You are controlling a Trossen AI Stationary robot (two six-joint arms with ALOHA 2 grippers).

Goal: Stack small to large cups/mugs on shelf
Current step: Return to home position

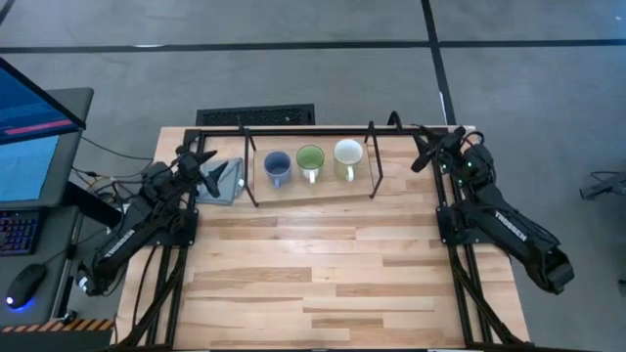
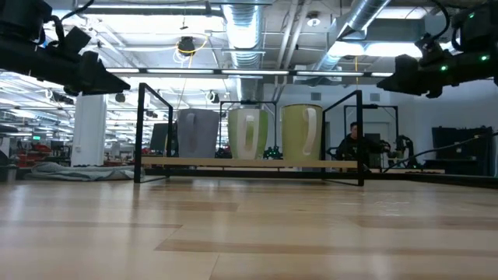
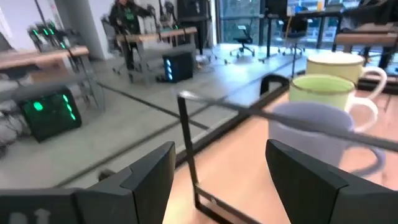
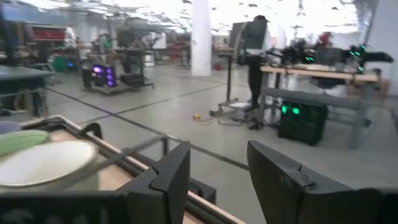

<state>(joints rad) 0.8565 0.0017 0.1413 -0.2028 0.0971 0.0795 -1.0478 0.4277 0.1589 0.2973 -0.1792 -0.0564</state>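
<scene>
Three mugs stand upright in a row on the shelf (image 1: 313, 192), a light board in a black rod frame at the table's far side: blue-grey (image 1: 277, 166) on the left, green (image 1: 310, 160) in the middle, cream (image 1: 347, 156) on the right. My left gripper (image 1: 209, 176) hovers open at the table's far left, left of the shelf, nothing between its fingers. My right gripper (image 1: 423, 154) hovers open at the far right, right of the shelf, also with nothing in it. The left wrist view shows the blue-grey mug (image 3: 323, 140) closest, then the green (image 3: 323, 92) and cream (image 3: 336, 65).
A grey cloth (image 1: 228, 182) lies on the table just left of the shelf, under my left gripper. A monitor (image 1: 29, 132), keyboard and mouse sit on a stand beyond the table's left edge. The wood tabletop (image 1: 323, 274) stretches toward the near edge.
</scene>
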